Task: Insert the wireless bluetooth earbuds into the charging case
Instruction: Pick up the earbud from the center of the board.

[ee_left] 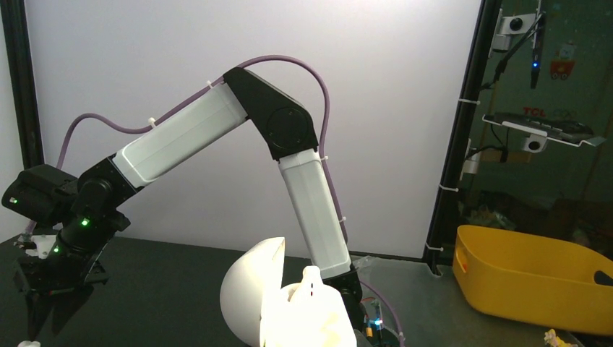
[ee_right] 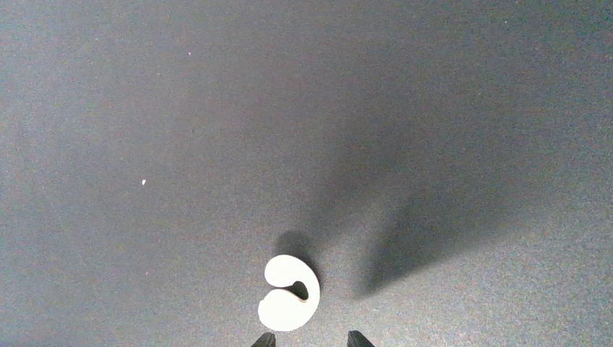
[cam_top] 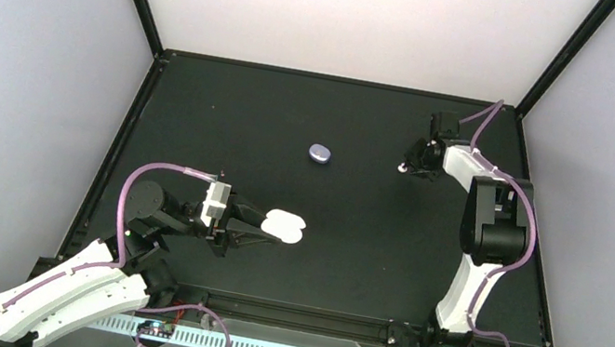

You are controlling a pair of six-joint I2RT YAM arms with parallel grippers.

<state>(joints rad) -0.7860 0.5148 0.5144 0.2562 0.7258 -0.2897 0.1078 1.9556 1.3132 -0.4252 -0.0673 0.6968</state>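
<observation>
Here the white earbud (ee_right: 285, 309) lies curled, comma-shaped, on the dark table (ee_right: 217, 108)

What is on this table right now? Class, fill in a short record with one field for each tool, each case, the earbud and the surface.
left tool: shut on the white case
white case: lid open, near side of the table, left of centre
right tool: open, tips just short of the white earbud
white earbud: lying on the table, not gripped
purple case: looks closed, alone mid-table
table: black, matte
</observation>
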